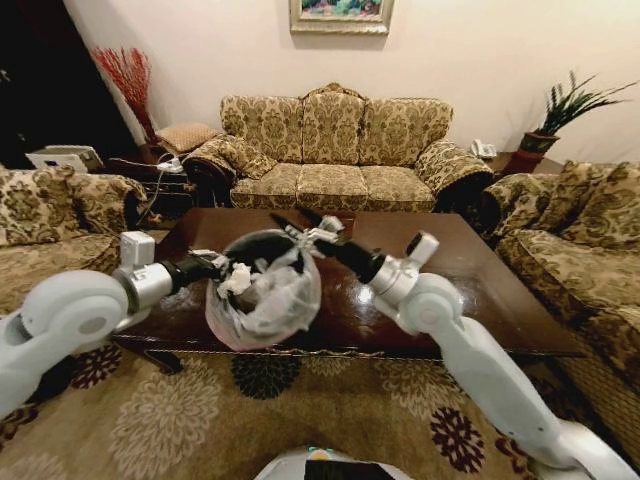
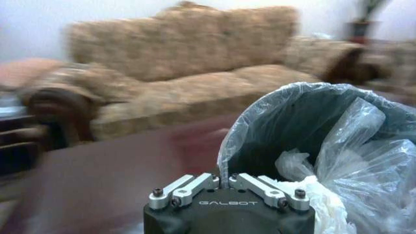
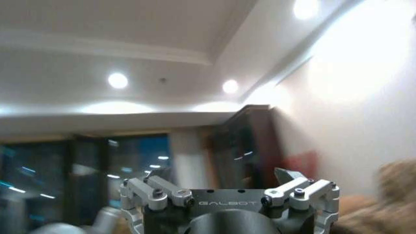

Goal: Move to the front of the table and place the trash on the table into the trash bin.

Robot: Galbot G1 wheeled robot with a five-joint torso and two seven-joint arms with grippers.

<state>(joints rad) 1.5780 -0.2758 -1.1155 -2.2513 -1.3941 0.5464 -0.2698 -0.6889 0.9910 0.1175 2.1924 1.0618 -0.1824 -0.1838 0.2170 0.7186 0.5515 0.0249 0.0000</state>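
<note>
Held up before the dark glossy table (image 1: pixel 470 290), the round black trash bin (image 1: pixel 262 290) with translucent liner hung pinched in the left gripper (image 1: pixel 207 266). Beside it, above its rim, the right gripper (image 1: pixel 296 226) stood spread, empty; floral sofa (image 1: pixel 335 150) beyond.

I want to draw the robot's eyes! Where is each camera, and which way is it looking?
Head view: on the robot's head, looking down at the table and sofa; both arms show.
Left wrist view: on the left arm, facing the sofa; the left gripper pinches the trash bin liner.
Right wrist view: on the right arm, pointing up at the ceiling; the right gripper is open.
Head and left wrist views share the bin and sofa.
</note>
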